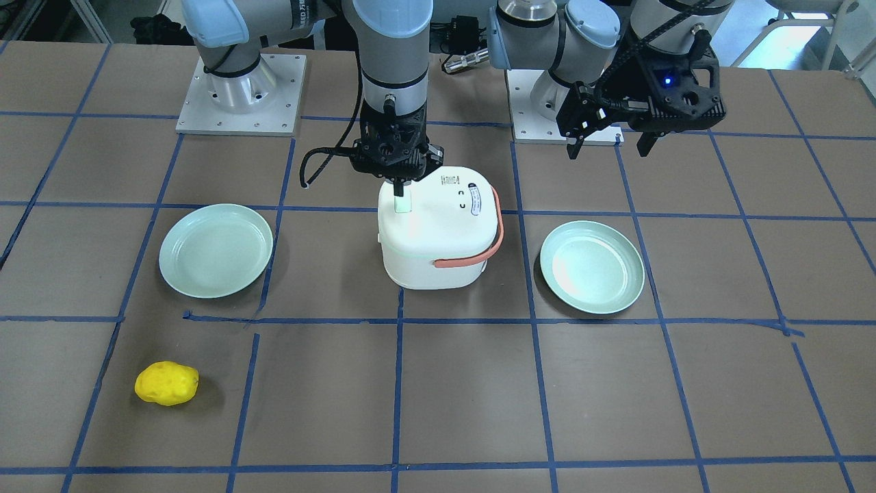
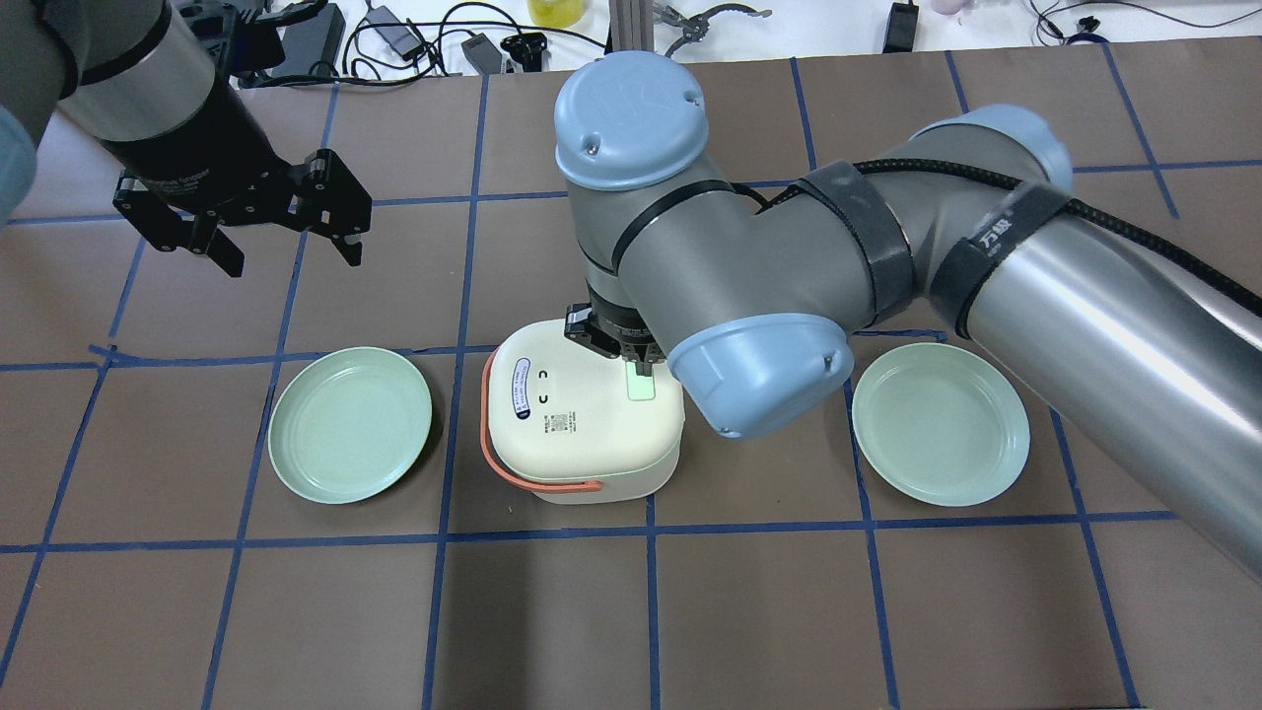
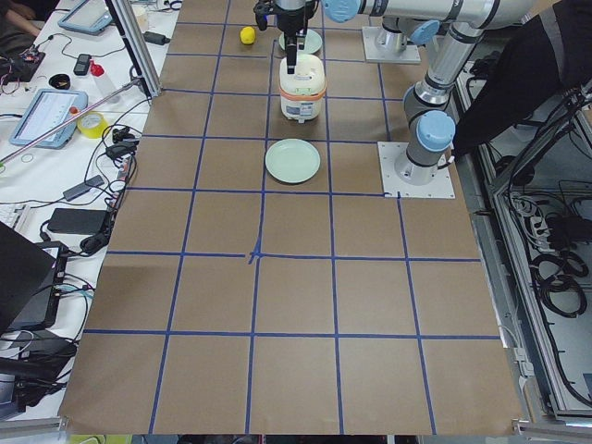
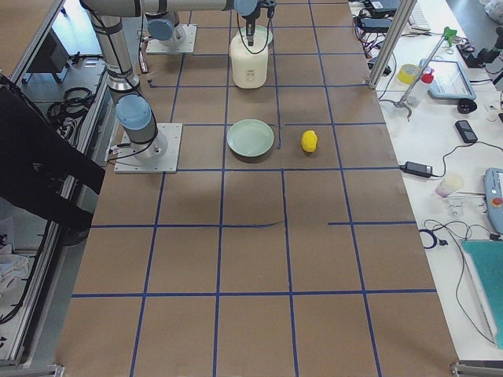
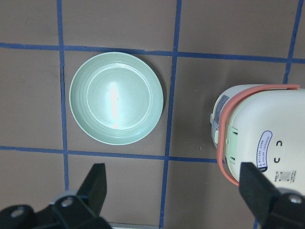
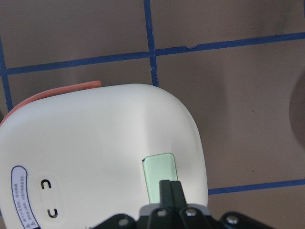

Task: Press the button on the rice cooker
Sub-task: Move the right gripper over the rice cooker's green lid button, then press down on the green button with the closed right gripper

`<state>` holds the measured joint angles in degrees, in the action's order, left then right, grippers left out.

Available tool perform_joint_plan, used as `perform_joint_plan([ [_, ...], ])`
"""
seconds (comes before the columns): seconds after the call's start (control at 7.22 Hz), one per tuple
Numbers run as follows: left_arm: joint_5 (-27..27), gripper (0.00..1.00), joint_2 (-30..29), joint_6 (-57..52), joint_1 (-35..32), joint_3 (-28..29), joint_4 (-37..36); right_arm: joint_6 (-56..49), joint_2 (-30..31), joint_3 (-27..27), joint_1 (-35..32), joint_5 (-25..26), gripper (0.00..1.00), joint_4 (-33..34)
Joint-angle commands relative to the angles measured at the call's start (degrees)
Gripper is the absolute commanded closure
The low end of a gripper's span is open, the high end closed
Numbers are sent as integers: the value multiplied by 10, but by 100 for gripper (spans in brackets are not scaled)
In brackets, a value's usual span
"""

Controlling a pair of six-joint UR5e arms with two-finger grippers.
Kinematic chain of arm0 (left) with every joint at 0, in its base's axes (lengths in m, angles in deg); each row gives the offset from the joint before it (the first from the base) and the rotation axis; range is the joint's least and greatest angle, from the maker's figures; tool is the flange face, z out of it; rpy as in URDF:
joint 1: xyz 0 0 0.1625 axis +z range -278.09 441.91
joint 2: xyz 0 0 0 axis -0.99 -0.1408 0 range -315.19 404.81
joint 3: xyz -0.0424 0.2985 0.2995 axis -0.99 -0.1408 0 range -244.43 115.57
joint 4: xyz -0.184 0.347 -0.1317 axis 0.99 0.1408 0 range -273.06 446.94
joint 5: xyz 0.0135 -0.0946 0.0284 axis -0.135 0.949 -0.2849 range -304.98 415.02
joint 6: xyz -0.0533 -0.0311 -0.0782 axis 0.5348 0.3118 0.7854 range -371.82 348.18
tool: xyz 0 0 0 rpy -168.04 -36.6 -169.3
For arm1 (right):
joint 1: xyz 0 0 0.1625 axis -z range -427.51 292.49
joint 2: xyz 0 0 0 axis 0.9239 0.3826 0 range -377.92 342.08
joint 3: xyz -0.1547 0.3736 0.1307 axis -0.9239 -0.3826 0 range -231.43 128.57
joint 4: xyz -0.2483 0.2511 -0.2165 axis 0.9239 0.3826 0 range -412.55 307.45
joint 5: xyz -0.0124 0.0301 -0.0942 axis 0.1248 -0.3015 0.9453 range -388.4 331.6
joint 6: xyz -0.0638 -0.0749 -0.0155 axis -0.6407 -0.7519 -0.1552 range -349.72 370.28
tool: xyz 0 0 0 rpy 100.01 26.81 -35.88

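A white rice cooker (image 1: 438,233) with an orange handle stands mid-table; it also shows in the overhead view (image 2: 582,424) and the left wrist view (image 5: 262,138). Its pale green button (image 6: 161,174) sits on the lid (image 1: 402,205) (image 2: 641,386). My right gripper (image 6: 169,188) is shut, its fingertips pointing down onto the near edge of the button (image 1: 398,188). My left gripper (image 2: 286,251) is open and empty, held in the air away from the cooker (image 1: 609,147).
Two pale green plates lie either side of the cooker (image 1: 215,250) (image 1: 592,267). A yellow lumpy object (image 1: 166,383) lies near the front edge on the robot's right. Arm base plates (image 1: 239,96) stand behind the cooker.
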<state>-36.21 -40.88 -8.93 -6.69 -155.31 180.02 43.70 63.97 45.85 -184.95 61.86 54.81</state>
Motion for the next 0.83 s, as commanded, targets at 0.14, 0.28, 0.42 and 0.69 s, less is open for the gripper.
perform_joint_plan([
  [0.14, 0, 0, 0, -1, 0, 0, 0, 6, -11, 22, -9, -3, 100, 47],
  [0.28, 0, 0, 0, 0, 0, 0, 0, 3, -13, 22, -9, -2, 100, 53],
  [0.42, 0, 0, 0, 0, 0, 0, 0, -2, -13, 20, -9, 5, 100, 52],
  [0.69, 0, 0, 0, -1, 0, 0, 0, -4, -12, 22, -9, 7, 100, 51],
])
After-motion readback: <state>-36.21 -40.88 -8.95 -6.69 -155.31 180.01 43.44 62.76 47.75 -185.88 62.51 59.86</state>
